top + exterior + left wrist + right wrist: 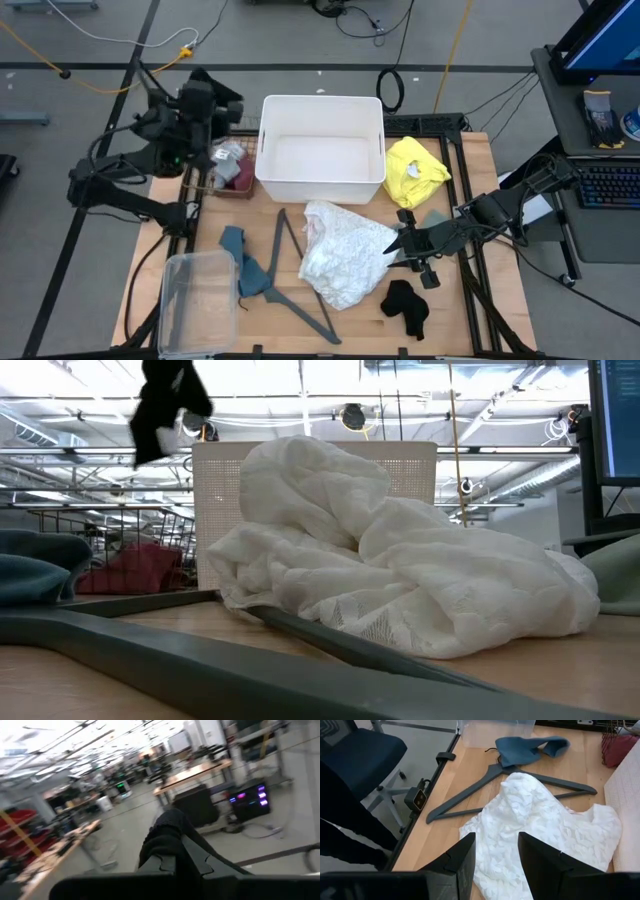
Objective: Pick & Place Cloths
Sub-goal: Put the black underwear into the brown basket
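Wooden table [470, 160]: a work surface with cloths scattered over it, waiting to be sorted, in a large workshop.
Near edge: a clear plastic box [168, 300] stands on the left. A loose black cloth [405, 305] lies on the right, not yet collected.
Hanger [150, 650]: grey plastic, lying flat. It is not one of the cloths, so it probably stays put.
Teal cloth [525, 750]: crumpled beside the hanger, close to the clear box.
White lacy cloth [340, 255]: a large rumpled heap in the middle of the table, partly covering the hanger.
Right gripper [496, 840]: raised well above the right edge of the white heap. Its fingers are spread and grasp nothing. It seems lined up to pinch the lace next.
Yellow cloth [415, 170]: bunched just beside the right wall of the bin.
White bin [320, 190]: at the far middle of the table and looking empty. The wire basket is the likelier drop point.
Wire basket [240, 192]: left of the bin, holding a maroon cloth [140, 570] and a light grey cloth [228, 155].
Left gripper [172, 857]: raised high over the far left, near the basket. Its fingers are clenched on a dangling black cloth [165, 400], which hangs well clear of the table, presumably so it can be carried without snagging.
Background: rows of benches and ceiling lights.
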You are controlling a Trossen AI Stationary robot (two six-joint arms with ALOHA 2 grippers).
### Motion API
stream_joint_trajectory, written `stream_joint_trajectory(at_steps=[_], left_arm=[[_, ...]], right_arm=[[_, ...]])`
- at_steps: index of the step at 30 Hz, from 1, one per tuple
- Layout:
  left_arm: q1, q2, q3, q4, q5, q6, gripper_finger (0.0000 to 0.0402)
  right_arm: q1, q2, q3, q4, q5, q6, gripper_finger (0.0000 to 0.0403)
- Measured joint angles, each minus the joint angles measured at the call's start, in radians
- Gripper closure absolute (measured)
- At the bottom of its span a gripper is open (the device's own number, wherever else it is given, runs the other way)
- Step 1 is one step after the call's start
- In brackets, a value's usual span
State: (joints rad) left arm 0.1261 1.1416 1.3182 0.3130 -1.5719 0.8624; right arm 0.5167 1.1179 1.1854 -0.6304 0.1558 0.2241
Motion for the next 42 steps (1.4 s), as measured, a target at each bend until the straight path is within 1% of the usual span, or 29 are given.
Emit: stream_joint_trajectory(at_steps=[4,7,12,17,19,24,28,31,33,36,40,42], left_arm=[[0.084,0.000,0.000,-0.057,0.000,-0.008,0.0401],[0.137,0.000,0.000,-0.141,0.003,-0.068,0.0401],[0.194,0.000,0.000,-0.357,0.005,-0.269,0.0401],[0.216,0.000,0.000,-0.596,0.005,-0.493,0.0401],[0.226,0.000,0.000,-0.691,0.037,-0.600,0.0401],[0.287,0.000,0.000,-0.938,0.212,-0.895,0.0401],[0.366,0.007,0.000,-1.140,0.410,-1.154,0.0401],[0.440,0.011,0.000,-1.262,0.560,-1.312,0.0401],[0.489,0.014,0.000,-1.314,0.659,-1.380,0.0401],[0.558,0.018,0.000,-1.372,0.795,-1.438,0.0401],[0.633,0.031,0.000,-1.420,0.938,-1.497,0.0401],[0.664,0.044,-0.001,-1.443,0.998,-1.501,0.0401]], right_arm=[[0.000,0.000,0.000,0.000,0.000,0.000,0.0261],[0.000,0.000,0.000,0.000,0.000,0.000,0.0261],[0.000,0.000,0.000,-0.002,0.000,0.017,0.0261],[0.000,0.000,0.000,-0.008,0.000,0.047,0.0261],[0.000,0.000,0.000,-0.010,0.000,0.052,0.0261],[0.000,0.000,0.000,-0.011,0.000,0.052,0.0261],[0.000,0.000,0.000,-0.010,0.000,0.052,0.0261],[0.000,0.000,0.000,-0.010,0.000,0.052,0.0261],[0.000,0.000,0.000,-0.010,0.000,0.052,0.0261],[0.000,0.000,0.000,-0.010,0.000,0.052,0.0261],[0.000,0.000,0.000,-0.010,0.000,0.052,0.0261],[0.000,0.000,0.000,-0.011,0.000,0.052,0.0261]])
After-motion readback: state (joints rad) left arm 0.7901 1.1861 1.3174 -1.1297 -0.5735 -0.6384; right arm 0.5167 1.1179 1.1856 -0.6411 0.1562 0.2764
